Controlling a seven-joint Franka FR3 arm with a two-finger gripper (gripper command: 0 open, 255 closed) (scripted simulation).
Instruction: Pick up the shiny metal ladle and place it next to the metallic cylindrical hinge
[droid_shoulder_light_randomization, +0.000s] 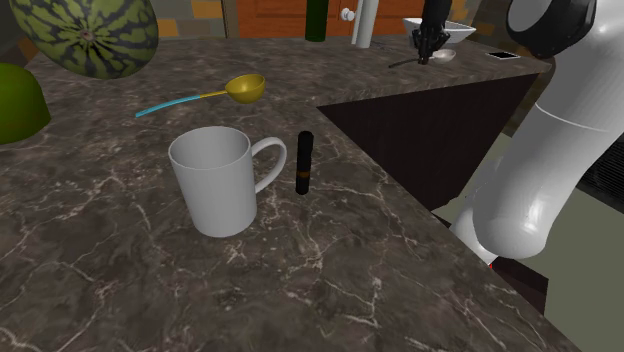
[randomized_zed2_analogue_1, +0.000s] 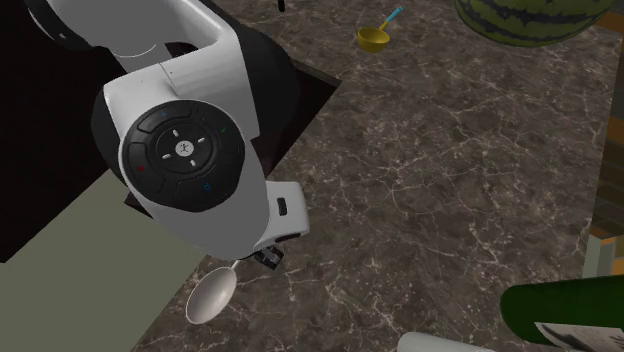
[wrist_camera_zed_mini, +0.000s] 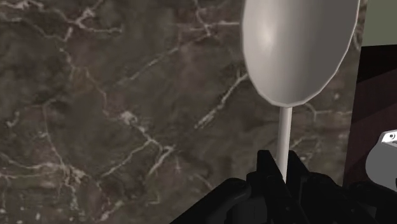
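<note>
Fingers: the two black fingers (wrist_camera_zed_mini: 264, 173) stand narrow, pinched onto the ladle's thin stem with one on each side. I read that as a real grip rather than a near miss.
Gripper: my gripper (wrist_camera_zed_mini: 282, 170) points down at the counter, across the stem, and holds it a little behind the point where stem meets bowl.
Ladle: the ladle (wrist_camera_zed_mini: 296, 51) is pale grey with a soft sheen, an oval bowl on a slim straight stem. It is over the dark marble countertop (wrist_camera_zed_mini: 95, 114) close to its edge, at the far corner in the shoulder view. I cannot tell whether it rests on the stone or hangs clear of it.
Handling: I judge it stiff, light and slick. The bowl likely carries most of the weight, so a hold close to it should keep any swing small. The smooth stem could twist or slide between the pads, so I want firm pressure and slow turns.
Where to hold: the stem is the sensible place, since the bowl looks too wide and curved for these jaws.
Hinge: I take the dark cylinder (droid_shoulder_light_randomization: 305, 160) for the hinge. It stands upright just beside the white mug (droid_shoulder_light_randomization: 213, 185), well apart from the ladle.
Hazards: the mug's handle faces the cylinder and leaves a tight gap, and a yellow spoon (droid_shoulder_light_randomization: 244, 88) lies beyond them. I would set the ladle down on the cylinder's open side.
</note>
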